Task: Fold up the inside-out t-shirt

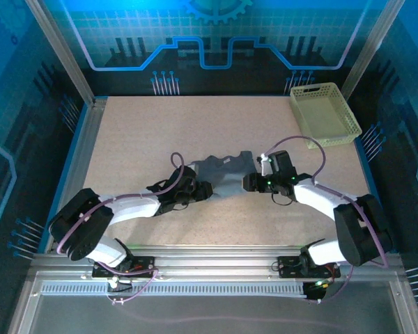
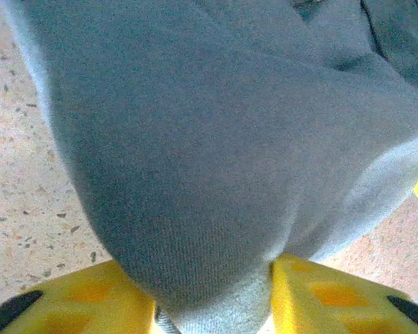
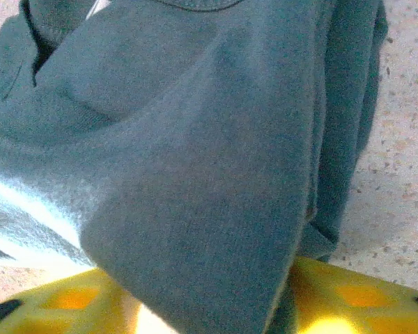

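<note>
mid-fold, by the look of it. inside-out t-shirt (image 1: 223, 175) laid out in a compact panel near the middle of the counter (image 1: 146, 139), between the two arms, well apart from the pale basket (image 1: 325, 120) at the far right corner. near end lifted; neckline with its pale label visible at the far edge from above. left fingers (image 2: 90, 303) clamped on a thick wad of grey cloth, the fabric running down between the yellow pads and pressed against both. right fingers (image 3: 348, 292) likewise grasping the shirt from the other side, a hemmed edge hanging down through the gap and filling it. cloth draped over both wrist views, speckled counter showing at the edges. so, as a judgement: a two-sided hold on the near end of the shirt, likely folding it over toward the neckline. left to do, as far as can be told: bringing the near end over to the neckline and setting it down. the folding proper under way.
</note>
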`<state>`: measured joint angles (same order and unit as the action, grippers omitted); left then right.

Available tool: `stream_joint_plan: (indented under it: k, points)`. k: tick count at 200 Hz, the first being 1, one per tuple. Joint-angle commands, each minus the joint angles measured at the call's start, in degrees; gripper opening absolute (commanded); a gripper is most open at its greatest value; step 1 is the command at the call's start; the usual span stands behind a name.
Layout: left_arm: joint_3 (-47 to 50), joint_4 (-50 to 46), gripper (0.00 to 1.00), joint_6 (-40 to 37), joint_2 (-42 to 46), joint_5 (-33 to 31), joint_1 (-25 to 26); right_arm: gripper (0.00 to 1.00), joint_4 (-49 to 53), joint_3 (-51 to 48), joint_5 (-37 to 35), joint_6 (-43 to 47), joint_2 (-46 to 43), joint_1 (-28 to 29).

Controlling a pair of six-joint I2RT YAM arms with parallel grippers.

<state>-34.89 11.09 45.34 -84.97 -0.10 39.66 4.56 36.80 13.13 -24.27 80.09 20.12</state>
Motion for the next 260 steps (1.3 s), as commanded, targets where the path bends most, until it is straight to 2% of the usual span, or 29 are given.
stream_joint_plan:
  k: [1,10,28,48,69,76,84,95,107,125,145,167,193,215,228,260]
  points:
    - [-1.1,0.1,0.29,-1.8,-0.3,0.9,0.4,0.40,0.1,2.4,0.1,0.8,-0.2,-0.2]
    - [-0.6,-0.5,0.24,-2.1,0.1,0.6,0.4,0.29,2.7,2.6,-1.9,0.3,-0.5,0.1]
    - [0.8,-2.5,0.15,-3.0,1.6,0.1,0.4,0.16,7.6,2.3,-6.0,-1.2,-0.8,0.4]
    - [2.3,-4.5,0.12,-4.3,2.9,0.3,0.5,0.08,10.9,1.1,-7.9,-2.8,-1.1,0.7]
    - [3.7,-5.5,0.13,-4.7,2.9,1.6,0.4,0.09,12.3,-0.2,-8.4,-4.8,-1.0,1.0]
    - [4.1,-5.6,0.14,-4.6,2.8,2.1,0.4,0.11,11.8,-0.6,-7.8,-4.8,-1.0,1.3]
    - [4.5,-5.6,0.18,-4.6,2.9,2.6,0.4,0.18,11.4,-0.6,-7.1,-4.2,-1.3,1.9]
    - [4.5,-6.4,0.28,-4.5,3.7,2.5,0.4,0.35,12.7,0.7,-7.9,-3.5,-2.2,2.9]
    - [3.9,-8.5,0.35,-4.9,6.1,1.2,0.4,0.48,16.1,3.3,-10.5,-2.6,-3.8,3.7]
    - [0.6,-15.0,0.53,-6.2,11.2,-3.1,0.4,0.61,23.3,8.8,-15.6,-1.5,-6.6,3.9]
    - [-4.7,-19.4,0.58,-8.3,14.4,-5.9,0.1,0.62,26.8,15.0,-17.2,1.0,-9.1,4.0]
    - [-11.4,-19.6,0.61,-9.3,11.3,-6.1,-0.5,0.60,26.1,20.1,-13.8,1.5,-7.2,4.4]
    - [-16.8,-15.5,0.60,-8.1,2.8,-1.5,-2.7,0.59,24.2,24.7,-10.8,-1.1,0.5,4.3]
    - [-18.4,-11.1,0.52,-5.0,-5.0,2.2,-6.0,0.57,22.0,27.2,-8.8,-3.5,8.6,3.9]
    - [-18.7,-8.4,0.50,-3.7,-9.2,4.5,-7.8,0.57,19.7,27.6,-7.6,-4.3,12.8,3.8]
    - [-17.9,-5.8,0.50,-2.4,-13.9,4.0,-11.0,0.57,15.8,27.5,-8.8,-5.6,20.7,1.9]
